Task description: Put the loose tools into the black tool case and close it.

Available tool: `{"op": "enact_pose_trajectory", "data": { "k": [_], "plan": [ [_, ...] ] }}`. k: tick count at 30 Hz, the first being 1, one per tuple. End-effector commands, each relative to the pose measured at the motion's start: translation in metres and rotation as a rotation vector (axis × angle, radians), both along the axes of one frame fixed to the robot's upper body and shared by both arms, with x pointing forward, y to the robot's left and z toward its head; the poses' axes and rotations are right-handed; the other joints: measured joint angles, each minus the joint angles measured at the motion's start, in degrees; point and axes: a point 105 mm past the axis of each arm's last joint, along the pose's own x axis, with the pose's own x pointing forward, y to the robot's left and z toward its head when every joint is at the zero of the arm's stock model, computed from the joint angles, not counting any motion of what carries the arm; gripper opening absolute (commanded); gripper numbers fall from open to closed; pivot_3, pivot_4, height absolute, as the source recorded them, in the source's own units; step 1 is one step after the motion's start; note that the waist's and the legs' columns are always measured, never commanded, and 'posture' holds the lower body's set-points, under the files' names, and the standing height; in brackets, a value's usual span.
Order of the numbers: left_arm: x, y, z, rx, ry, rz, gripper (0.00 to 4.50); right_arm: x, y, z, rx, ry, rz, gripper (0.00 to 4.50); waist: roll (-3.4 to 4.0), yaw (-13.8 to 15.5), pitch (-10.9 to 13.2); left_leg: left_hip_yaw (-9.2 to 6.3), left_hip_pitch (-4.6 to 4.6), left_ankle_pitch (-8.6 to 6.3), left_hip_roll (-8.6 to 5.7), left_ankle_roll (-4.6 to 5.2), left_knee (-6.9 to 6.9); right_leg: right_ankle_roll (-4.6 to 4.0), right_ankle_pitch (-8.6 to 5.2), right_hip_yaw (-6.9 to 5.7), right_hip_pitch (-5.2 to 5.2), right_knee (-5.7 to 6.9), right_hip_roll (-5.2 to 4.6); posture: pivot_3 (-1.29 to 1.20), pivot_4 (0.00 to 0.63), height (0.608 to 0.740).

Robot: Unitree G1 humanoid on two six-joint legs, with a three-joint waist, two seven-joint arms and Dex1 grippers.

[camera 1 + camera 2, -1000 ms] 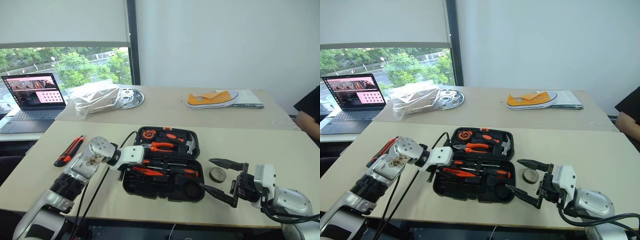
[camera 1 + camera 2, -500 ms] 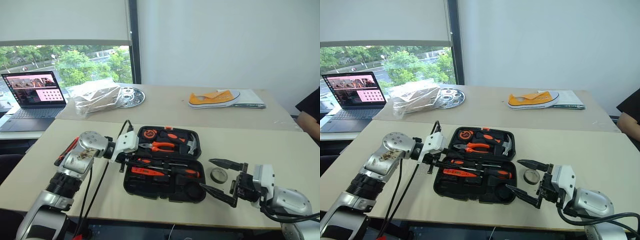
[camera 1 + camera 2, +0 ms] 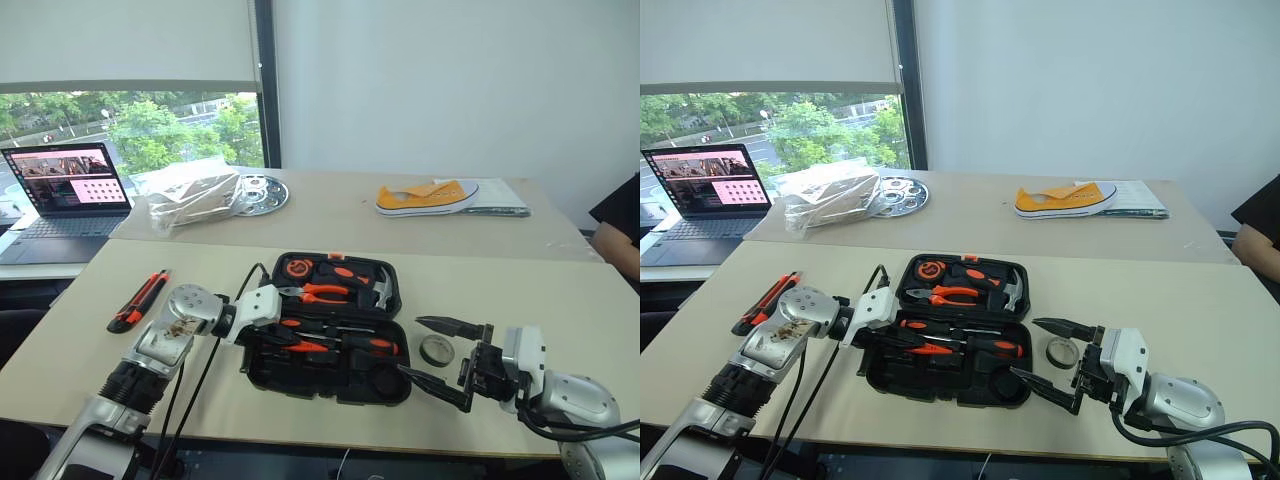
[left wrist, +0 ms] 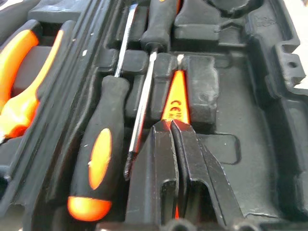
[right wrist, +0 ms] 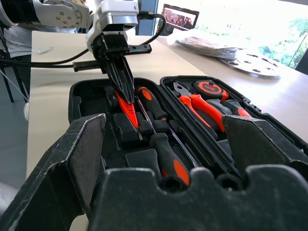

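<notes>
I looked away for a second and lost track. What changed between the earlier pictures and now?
The left gripper closed its fingers over the slim orange screwdriver lying in the tool case, after briefly lifting and coming back down. The right gripper stayed open beside the case; the utility knife and tape roll didn't move.

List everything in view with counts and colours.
tool case: 1, black, open, near table
screwdrivers: 2, black-orange, in case
tester screwdriver: 1, orange, in case
pliers: 1, orange-handled, in case
hammer: 1, steel, in case
utility knife: 1, orange-black, left of case
tape roll: 1, dark, right of case
laptop: 1, dark, far left
shoe: 1, yellow, far table
person: 1, dark sleeve, right edge
left gripper: black, shut on tester screwdriver
right gripper: black, open, beside tape roll
</notes>
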Motion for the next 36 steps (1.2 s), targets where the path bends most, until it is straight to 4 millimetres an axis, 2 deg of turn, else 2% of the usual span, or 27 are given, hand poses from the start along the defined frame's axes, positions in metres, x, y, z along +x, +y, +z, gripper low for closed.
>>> {"op": "enact_pose_trajectory", "data": {
  "k": [1, 7, 10, 12, 13, 15, 16, 19, 20, 26, 28, 30, 33, 36],
  "plan": [
    [-0.01, 0.0, -0.015, 0.036, 0.05, -0.025, 0.13, -0.003, 0.003, 0.007, 0.007, -0.037, 0.009, 4.5, 0.01, -0.01, -0.01, 0.0, 0.01, 0.0, 0.0, 0.0, 0.0, 0.0, 0.0, 0.0, 0.01, 0.0, 0.0, 0.0, 0.15, 0.74],
    [-0.017, 0.006, -0.018, 0.037, 0.042, -0.017, 0.13, -0.002, 0.002, 0.007, 0.008, -0.041, 0.005, 4.5, 0.04, -0.05, -0.03, 0.0, 0.03, 0.0, 0.01, 0.0, -0.01, 0.0, 0.0, 0.01, 0.01, 0.02, 0.0, 0.0, 0.15, 0.74],
    [-0.012, 0.011, -0.011, -0.029, 0.014, 0.046, 0.13, 0.0, 0.002, 0.007, 0.011, -0.046, 0.003, 4.5, 0.05, -0.1, -0.03, 0.01, 0.06, 0.0, 0.02, 0.0, 0.0, -0.01, 0.0, 0.04, 0.02, 0.06, -0.01, 0.0, 0.15, 0.74],
    [-0.01, 0.018, 0.005, -0.159, -0.025, 0.103, 0.13, 0.002, 0.002, 0.008, 0.018, -0.055, -0.001, 4.5, 0.05, -0.16, -0.03, 0.0, 0.05, 0.01, 0.03, -0.01, 0.01, -0.01, 0.0, 0.03, 0.01, 0.08, -0.01, 0.0, 0.15, 0.74],
    [-0.008, 0.027, 0.016, -0.246, -0.063, 0.158, 0.13, 0.002, 0.002, 0.009, 0.027, -0.062, -0.002, 4.5, 0.05, -0.31, -0.03, 0.01, 0.06, 0.01, 0.04, -0.02, 0.01, -0.01, 0.0, 0.04, 0.0, 0.08, -0.01, 0.0, 0.15, 0.74],
    [-0.014, 0.052, 0.029, -0.37, -0.125, 0.245, 0.63, 0.001, 0.003, 0.011, 0.056, -0.037, 0.019, 4.5, 0.05, -0.76, -0.03, 0.01, 0.02, 0.02, 0.11, -0.03, -0.01, -0.02, 0.0, 0.09, -0.08, 0.09, -0.01, 0.0, 0.15, 0.74],
    [-0.02, 0.065, 0.029, -0.393, -0.136, 0.288, 0.83, 0.0, 0.004, 0.011, 0.062, -0.031, 0.03, 4.5, 0.05, -0.86, -0.02, 0.01, 0.02, 0.02, 0.15, -0.04, -0.02, -0.04, 0.0, 0.12, -0.11, 0.13, -0.06, 0.0, 0.15, 0.74],
    [-0.04, 0.116, 0.019, -0.4, -0.168, 0.498, 2.0, -0.003, 0.007, 0.009, 0.058, -0.023, 0.06, 4.5, 0.06, -0.88, -0.02, -0.08, -0.01, 0.02, 0.17, -0.06, -0.05, -0.1, -0.04, 0.08, -0.12, 0.1, -0.16, 0.0, 0.15, 0.74],
    [-0.051, 0.137, 0.014, -0.399, -0.18, 0.587, 2.22, -0.004, 0.008, 0.009, 0.059, -0.026, 0.066, 4.5, 0.08, -1.38, -0.03, -0.07, 0.0, 0.01, 0.17, -0.06, -0.09, -0.1, -0.04, 0.05, -0.12, 0.06, -0.15, 0.0, 0.15, 0.74],
    [-0.115, 0.229, -0.009, -0.412, -0.237, 1.091, 4.43, -0.005, 0.009, 0.013, 0.079, -0.064, 0.061, 4.5, 0.06, -0.67, 0.0, -0.15, 0.02, -0.1, 0.25, -0.06, -0.18, -0.14, -0.09, -0.13, 0.0, -0.21, -0.69, 0.0, 0.15, 0.74],
    [-0.134, 0.251, -0.014, -0.419, -0.256, 1.233, 4.43, -0.004, 0.01, 0.013, 0.081, -0.072, 0.058, 4.5, 0.06, -0.23, 0.0, -0.18, -0.01, -0.17, 0.25, 0.02, -0.19, -0.11, -0.07, -0.17, 0.04, -0.4, -0.73, 0.0, 0.15, 0.74],
    [-0.142, 0.263, -0.015, -0.447, -0.268, 1.329, 4.43, -0.003, 0.01, 0.013, 0.083, -0.075, 0.059, 4.5, 0.05, 0.23, 0.0, -0.16, 0.0, -0.24, 0.21, 0.14, -0.19, -0.04, -0.03, -0.16, 0.07, -0.43, -0.81, 0.0, 0.15, 0.74],
    [-0.132, 0.266, -0.008, -0.52, -0.289, 1.387, 4.43, -0.002, 0.012, 0.014, 0.094, -0.077, 0.071, 4.5, 0.02, 0.82, -0.01, -0.2, -0.01, -0.27, 0.14, 0.18, -0.16, 0.0, 0.01, -0.22, 0.05, -0.48, -0.9, 0.0, 0.15, 0.74],
    [-0.108, 0.265, 0.002, -0.562, -0.276, 1.406, 4.43, -0.001, 0.017, 0.019, 0.116, -0.081, 0.098, 4.5, 0.01, 1.16, -0.02, -0.2, -0.02, -0.26, 0.1, 0.16, -0.16, 0.0, 0.13, -0.21, 0.1, -0.49, -0.93, 0.0, 0.15, 0.74]
  ]
}}
